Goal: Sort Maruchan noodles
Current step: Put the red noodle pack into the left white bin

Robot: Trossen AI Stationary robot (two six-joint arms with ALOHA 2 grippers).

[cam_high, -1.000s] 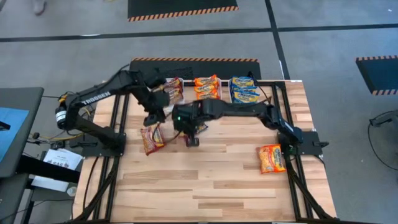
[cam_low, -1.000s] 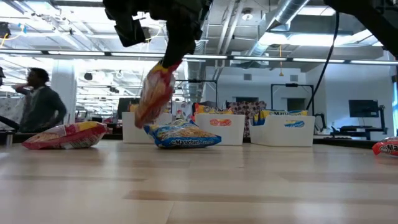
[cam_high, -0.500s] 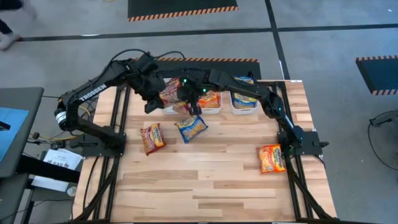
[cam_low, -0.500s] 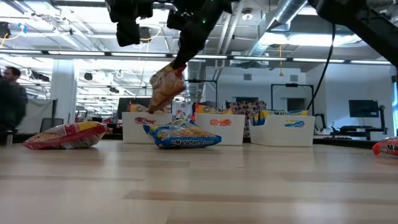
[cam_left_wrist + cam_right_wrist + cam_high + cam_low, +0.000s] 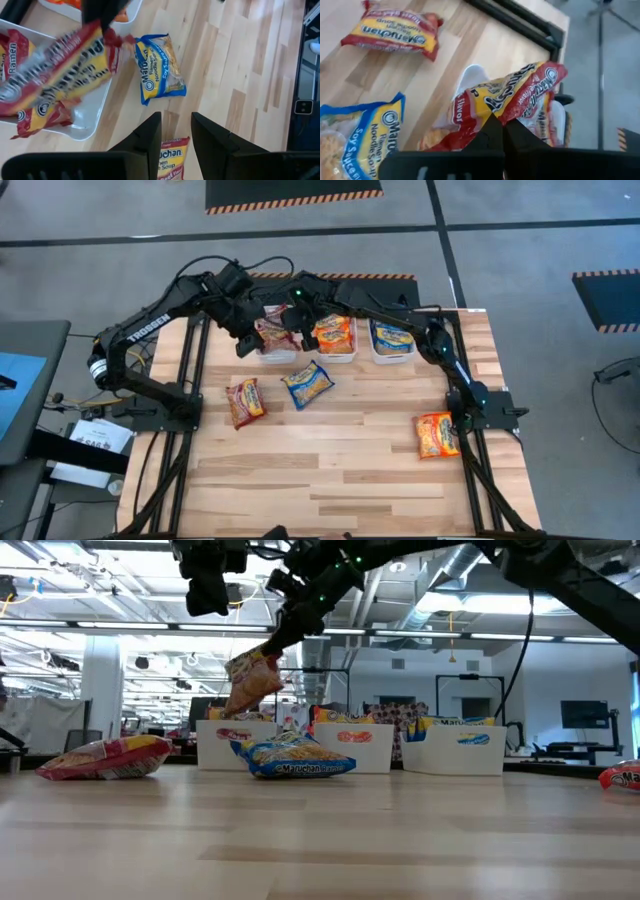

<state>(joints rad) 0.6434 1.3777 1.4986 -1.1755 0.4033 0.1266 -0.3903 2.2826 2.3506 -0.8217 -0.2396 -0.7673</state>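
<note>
My right gripper (image 5: 498, 126) reaches across the table and is shut on a maroon Maruchan packet (image 5: 272, 330), hanging over the left white bin (image 5: 283, 356), which holds more maroon packets. My left gripper (image 5: 176, 131) hovers open beside that bin, touching nothing. A blue packet (image 5: 308, 383) and a maroon packet (image 5: 245, 400) lie flat on the wood in front of the bins. A red-orange packet (image 5: 437, 435) lies near the table's right edge. The middle bin (image 5: 335, 335) holds orange packets, the right bin (image 5: 392, 338) blue ones. My right gripper pinches the maroon packet between its two fingers at one crimped end (image 5: 506, 111), coming from above and slanting down. The packet (image 5: 250, 682) is lifted clear and hangs tilted below the fingers, above the left bin.
Three white bins stand in a row along the far edge. Both arms crowd together over the left bin. Bare wood fills the near half of the table (image 5: 330, 480). Black frame rails run along both sides of the table.
My right gripper has carried the maroon packet from the middle of the table toward the far edge and the left bin, keeping hold. The blue packet it stood over now shows on the wood. My left gripper has drawn back a little toward the far edge.
</note>
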